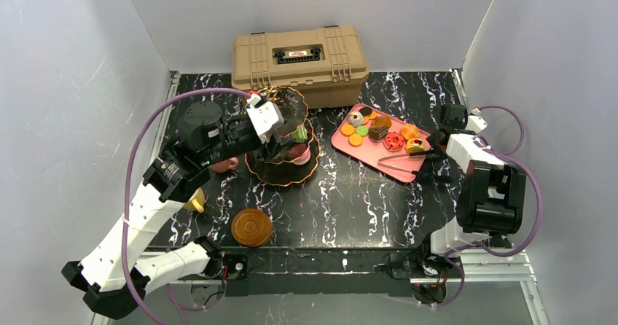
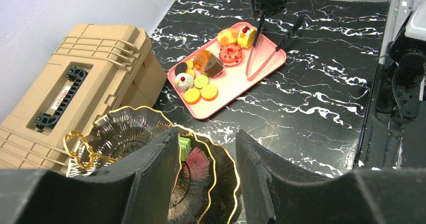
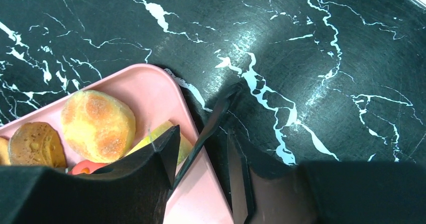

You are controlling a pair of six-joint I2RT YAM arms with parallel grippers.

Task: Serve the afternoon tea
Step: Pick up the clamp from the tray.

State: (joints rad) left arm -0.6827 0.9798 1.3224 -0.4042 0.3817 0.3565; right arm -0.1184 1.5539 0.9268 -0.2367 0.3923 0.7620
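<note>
The black three-tier stand [image 1: 284, 170] with gold rims stands left of centre, with a green pastry [image 2: 184, 146] and a pink one on its tiers. My left gripper [image 2: 206, 138] hangs open over the stand's rims [image 2: 120, 133], its fingers apart. The pink tray [image 1: 364, 154] to the right holds several pastries and macarons, and tongs [image 1: 399, 162] lie on it. My right gripper [image 3: 201, 133] sits at the tray's far right corner [image 3: 145, 88]. Its jaws are open astride one dark tong arm [image 3: 211, 121], with a gap still showing. A round bun [image 3: 98, 126] lies just beside it.
The tan toolbox [image 1: 299, 55] stands against the back wall behind the stand. A round brown saucer [image 1: 251, 226] lies near the front edge. A pink cup [image 1: 224, 165] and a yellow cup [image 1: 195, 203] sit partly hidden under my left arm.
</note>
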